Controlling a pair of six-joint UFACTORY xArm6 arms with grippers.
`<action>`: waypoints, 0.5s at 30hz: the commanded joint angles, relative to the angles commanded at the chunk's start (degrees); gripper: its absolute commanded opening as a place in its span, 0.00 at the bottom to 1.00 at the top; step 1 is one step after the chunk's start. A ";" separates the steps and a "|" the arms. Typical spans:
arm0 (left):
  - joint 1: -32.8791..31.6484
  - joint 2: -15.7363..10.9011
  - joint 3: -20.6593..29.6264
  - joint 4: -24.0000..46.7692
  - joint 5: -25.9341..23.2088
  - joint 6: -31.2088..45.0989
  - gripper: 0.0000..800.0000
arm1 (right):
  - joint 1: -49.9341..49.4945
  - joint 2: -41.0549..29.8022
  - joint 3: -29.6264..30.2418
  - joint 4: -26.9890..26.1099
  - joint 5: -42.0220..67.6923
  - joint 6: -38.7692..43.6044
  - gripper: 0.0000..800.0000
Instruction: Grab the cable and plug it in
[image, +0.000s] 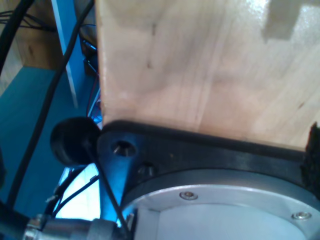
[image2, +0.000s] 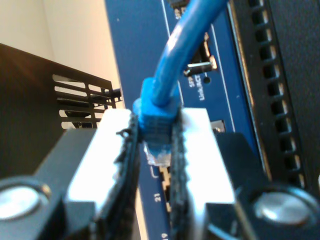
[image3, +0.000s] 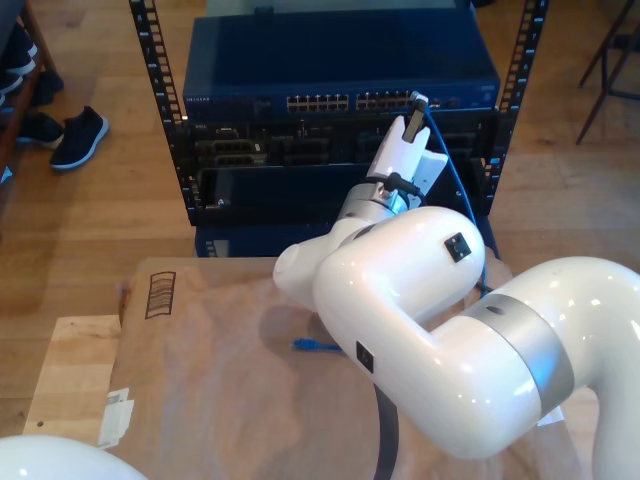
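The cable (image2: 172, 60) is bright blue, and its translucent plug (image2: 158, 150) is pinched between the white-padded fingers (image2: 200, 150) of my second gripper (image2: 157, 142). The plug tip sits just in front of the blue switch panel (image2: 135, 45), near ports marked 21 and 19. In the exterior view my second gripper (image3: 414, 108) is raised against the right-hand ports of the rack switch (image3: 340, 100). The cable (image3: 456, 185) hangs down from it, and its other plug (image3: 314, 346) lies on brown paper. A black fuzzy pad (image: 313, 155), seemingly a finger of my first gripper, hangs over a wooden board (image: 210, 65).
The rack posts (image3: 158, 90) flank the switch and the dark units below it. Brown paper (image3: 200, 380) covers the table in front. Black cables (image: 45, 115) and a round arm base (image: 225, 210) sit by the wooden board. Shoes (image3: 78, 138) stand on the floor at the exterior view's left.
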 joint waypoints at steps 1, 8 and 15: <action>0.00 0.00 0.00 0.09 0.00 0.00 1.00 | 0.00 0.00 -0.09 0.00 0.00 0.00 0.00; 0.00 0.00 0.00 0.00 0.00 0.00 1.00 | -0.09 0.18 -0.26 0.00 0.18 0.00 0.00; 0.00 0.00 0.00 0.00 0.00 0.00 1.00 | -0.26 0.09 -0.35 0.00 0.09 0.00 0.00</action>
